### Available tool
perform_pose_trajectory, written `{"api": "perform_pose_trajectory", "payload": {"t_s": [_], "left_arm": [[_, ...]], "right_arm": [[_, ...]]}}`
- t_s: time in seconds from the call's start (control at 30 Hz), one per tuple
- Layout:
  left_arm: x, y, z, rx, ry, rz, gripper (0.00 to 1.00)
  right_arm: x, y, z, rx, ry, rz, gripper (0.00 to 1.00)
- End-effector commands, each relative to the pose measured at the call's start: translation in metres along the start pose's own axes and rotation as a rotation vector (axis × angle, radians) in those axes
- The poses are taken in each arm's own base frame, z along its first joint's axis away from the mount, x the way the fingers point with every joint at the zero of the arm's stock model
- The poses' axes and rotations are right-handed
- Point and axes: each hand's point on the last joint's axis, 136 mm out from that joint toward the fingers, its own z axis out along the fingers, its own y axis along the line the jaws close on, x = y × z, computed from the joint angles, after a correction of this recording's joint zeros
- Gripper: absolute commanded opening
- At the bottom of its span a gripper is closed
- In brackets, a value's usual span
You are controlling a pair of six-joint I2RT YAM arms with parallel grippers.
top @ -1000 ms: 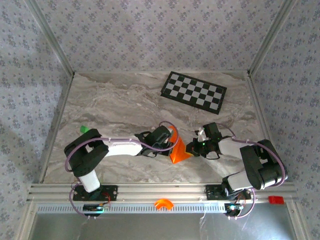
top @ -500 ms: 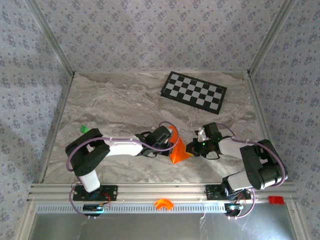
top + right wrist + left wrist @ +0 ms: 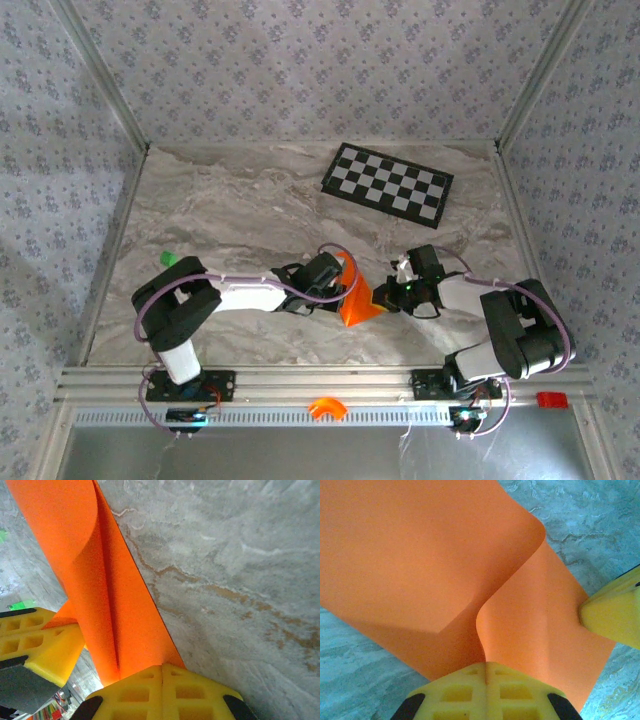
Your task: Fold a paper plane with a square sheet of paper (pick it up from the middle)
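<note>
Marbled surface [image 3: 230, 210]: open room beyond both pincers up to the flat checkerboard [image 3: 387, 181], and patterned walls [image 3: 60, 200] bound its edges. The square sheet of paper [image 3: 420, 555] is thin matte orange, buckled into a curved fold, and spans the gap between the pincers. The left pincer [image 3: 485, 672] is clenched on one paper edge, the right pincer [image 3: 162, 669] on the opposite edge.

My arms: two, left arm [image 3: 245, 293], right arm [image 3: 500, 320]. My jaws: two pairs, one per arm. Orange paper sheet [image 3: 357, 302]: one, between my two pairs of jaws. Checkerboard [image 3: 387, 181]: one, far beyond jaws. Small green piece [image 3: 168, 258]: one, well left of left jaws. Orange arch part [image 3: 325, 407]: one, behind jaws, on near rail [image 3: 400, 414]. Small red piece [image 3: 551, 400]: one, behind right jaws, same rail.
</note>
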Motion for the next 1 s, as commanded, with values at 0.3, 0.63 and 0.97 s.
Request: {"api": "perform_pose_trajectory", "payload": {"t_s": [0.3, 0.63, 0.97], "left_arm": [[-0.0015, 0.0059, 0.0088, -0.019, -0.002, 0.001, 0.04], [-0.0036, 0.0039, 0.0075, -0.015, -0.005, 0.011, 0.04], [-0.0076, 0.0039, 0.0049, -0.023, -0.021, 0.024, 0.04]], "right_arm": [[0.0174, -0.0375, 0.0005, 0.132, 0.030, 0.071, 0.00], [0.0181, -0.0387, 0.0005, 0.134, 0.032, 0.072, 0.00], [0.0170, -0.0397, -0.0006, 0.135, 0.028, 0.080, 0.00]]}}
